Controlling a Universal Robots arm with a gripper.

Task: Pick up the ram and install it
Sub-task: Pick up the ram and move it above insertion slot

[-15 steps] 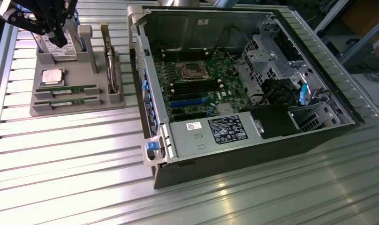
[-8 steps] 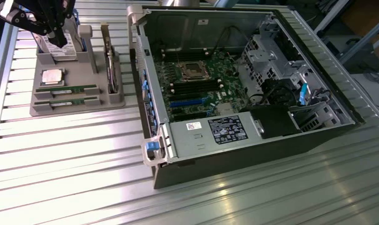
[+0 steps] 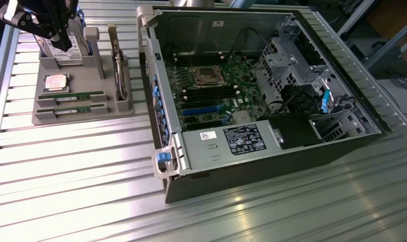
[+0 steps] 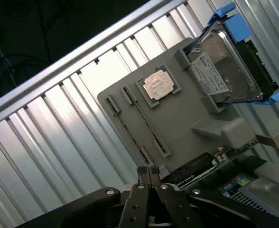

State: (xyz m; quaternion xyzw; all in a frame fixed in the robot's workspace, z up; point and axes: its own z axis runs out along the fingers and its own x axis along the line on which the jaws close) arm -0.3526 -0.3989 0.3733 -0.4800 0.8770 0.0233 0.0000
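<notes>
Two identical ram sticks lie side by side in slots of a grey holder tray (image 3: 116,108) on the exterior view's left: one ram stick (image 3: 70,95) nearer the processor, its twin (image 3: 68,108) nearer the tray's front. In the wrist view both show edge-on as the ram stick (image 4: 146,124) and its twin (image 4: 127,130). My gripper (image 3: 64,45) hangs high above the tray's ram stick end, well clear of both sticks. Its fingertips (image 4: 149,172) are pressed together, shut, holding nothing.
The tray also carries a square silver processor (image 3: 57,81), the blue-railed hard drive (image 4: 220,71) and an upright expansion card (image 3: 119,65). On the exterior view's right lies the open computer case (image 3: 351,146), with the motherboard's dark memory slots (image 3: 207,94) and the power supply (image 3: 233,141).
</notes>
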